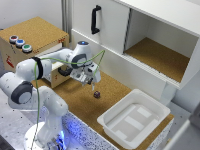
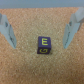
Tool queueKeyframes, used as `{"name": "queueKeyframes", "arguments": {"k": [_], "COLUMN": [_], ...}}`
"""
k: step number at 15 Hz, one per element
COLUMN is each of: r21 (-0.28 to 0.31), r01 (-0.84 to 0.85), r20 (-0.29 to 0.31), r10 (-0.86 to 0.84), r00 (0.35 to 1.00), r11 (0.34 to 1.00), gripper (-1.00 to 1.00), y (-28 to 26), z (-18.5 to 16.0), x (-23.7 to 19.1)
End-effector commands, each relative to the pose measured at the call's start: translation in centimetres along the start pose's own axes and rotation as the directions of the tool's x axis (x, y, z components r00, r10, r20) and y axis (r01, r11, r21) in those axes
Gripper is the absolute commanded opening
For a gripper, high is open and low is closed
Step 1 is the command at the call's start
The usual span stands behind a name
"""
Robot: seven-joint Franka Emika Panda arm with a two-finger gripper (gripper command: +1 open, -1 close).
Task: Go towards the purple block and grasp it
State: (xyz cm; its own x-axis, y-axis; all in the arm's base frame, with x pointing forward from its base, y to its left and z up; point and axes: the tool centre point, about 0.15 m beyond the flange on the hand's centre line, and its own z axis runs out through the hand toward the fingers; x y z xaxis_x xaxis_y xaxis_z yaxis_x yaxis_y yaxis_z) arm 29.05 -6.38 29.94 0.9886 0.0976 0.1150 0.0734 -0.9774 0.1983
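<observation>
Cork desktop is crossed; the open gripper is held above the purple block, descent needed.

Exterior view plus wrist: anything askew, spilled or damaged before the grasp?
Nothing stands out. The purple block sits flat on the cork surface, between the open fingers in the wrist view. The white bin sits square and shows nothing inside, the cabinet door stands open, and nothing is spilled.
</observation>
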Motion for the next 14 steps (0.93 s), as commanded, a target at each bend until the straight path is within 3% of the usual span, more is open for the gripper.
{"name": "queueKeyframes", "arguments": {"k": [1,8,9,10,14], "r21": [-0.008,-0.008,0.017,0.049,0.317], "r01": [-0.037,-0.037,-0.021,-0.056,-0.058], "r20": [-0.065,-0.065,-0.014,-0.021,0.020], "r10": [0.036,0.036,0.021,0.057,0.055], "r00": [0.997,0.997,1.000,0.998,0.998], "r11": [0.999,0.999,1.000,0.997,0.947], "gripper": [1.00,1.00,1.00,1.00,1.00], "y": [1.0,1.0,1.0,2.2,5.0], "z": [1.7,1.7,0.0,0.5,5.2], "x": [0.8,0.8,0.6,0.7,1.6]}}
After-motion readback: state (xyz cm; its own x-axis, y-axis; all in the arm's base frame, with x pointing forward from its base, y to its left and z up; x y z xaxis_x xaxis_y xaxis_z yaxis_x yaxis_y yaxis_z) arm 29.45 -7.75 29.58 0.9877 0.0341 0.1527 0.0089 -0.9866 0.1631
